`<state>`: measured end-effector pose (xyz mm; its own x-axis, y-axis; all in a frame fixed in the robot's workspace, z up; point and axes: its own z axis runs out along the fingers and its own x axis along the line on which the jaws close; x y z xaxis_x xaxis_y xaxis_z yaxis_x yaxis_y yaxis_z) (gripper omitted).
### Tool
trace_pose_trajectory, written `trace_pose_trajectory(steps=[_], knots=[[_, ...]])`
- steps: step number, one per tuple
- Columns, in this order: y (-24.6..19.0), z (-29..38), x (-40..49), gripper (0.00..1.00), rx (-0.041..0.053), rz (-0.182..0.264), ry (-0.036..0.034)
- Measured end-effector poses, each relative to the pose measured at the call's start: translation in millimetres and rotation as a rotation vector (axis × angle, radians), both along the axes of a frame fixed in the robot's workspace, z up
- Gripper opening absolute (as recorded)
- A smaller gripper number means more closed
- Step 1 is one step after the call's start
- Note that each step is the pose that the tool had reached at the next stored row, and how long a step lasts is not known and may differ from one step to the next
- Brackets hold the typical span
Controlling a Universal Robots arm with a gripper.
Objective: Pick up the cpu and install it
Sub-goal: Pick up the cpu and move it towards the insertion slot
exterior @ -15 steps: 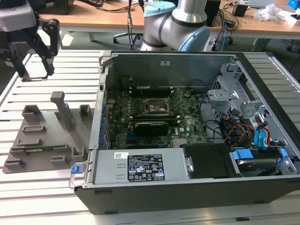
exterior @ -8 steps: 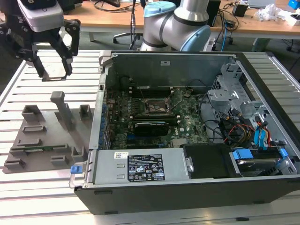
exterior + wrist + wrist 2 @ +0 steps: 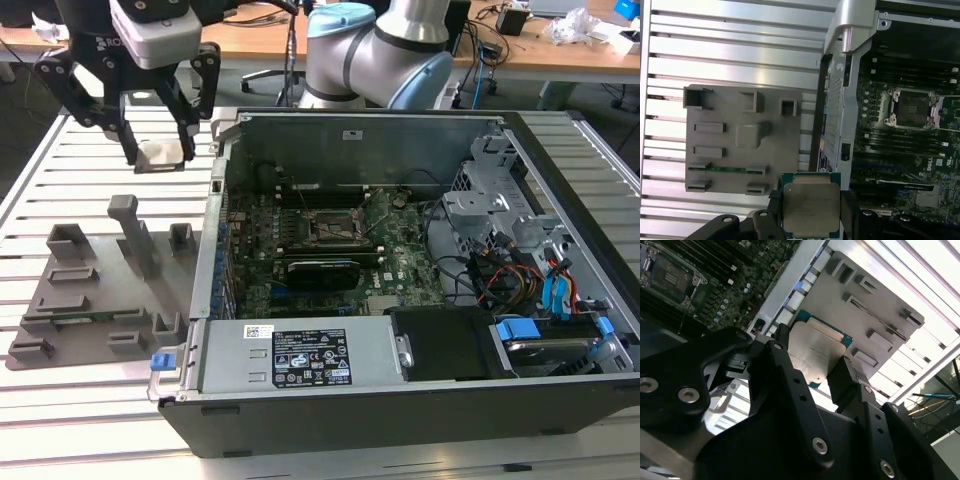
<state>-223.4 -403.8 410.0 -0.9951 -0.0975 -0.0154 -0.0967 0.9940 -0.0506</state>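
Gripping the cpu [image 3: 811, 207] by two opposite edges, the fingers [image 3: 790, 385] of the gripper [image 3: 160, 157] are closed on the chip, and its pale silver-grey lid shows in both wrist views. The gripper hangs in the air, clear of the slatted tabletop [image 3: 60, 400], to the exterior view's left of the open computer case [image 3: 400, 400]. Beneath it, a grey fixture plate [image 3: 90, 290] with raised blocks and slots lies flat just beside the case wall. Farther on, inside the case, the motherboard [image 3: 260, 270] carries the socket [image 3: 328, 228], its centre hollow, well apart from the chip. Wooden desks [image 3: 520, 50] stand behind.
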Motion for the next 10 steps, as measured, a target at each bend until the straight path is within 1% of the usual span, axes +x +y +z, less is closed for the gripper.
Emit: trace_pose_trajectory(steps=[3,4,8,10], knots=[[0.3,-0.2,10.7,0.55,-0.0003,0.000,0.0002],[0.4,-0.2,13.0,0.55,-0.0005,0.000,0.0002],[1.2,-0.6,29.5,0.55,-0.0018,0.000,0.0004],[1.6,-0.6,36.0,0.55,-0.0025,0.000,0.0007]])
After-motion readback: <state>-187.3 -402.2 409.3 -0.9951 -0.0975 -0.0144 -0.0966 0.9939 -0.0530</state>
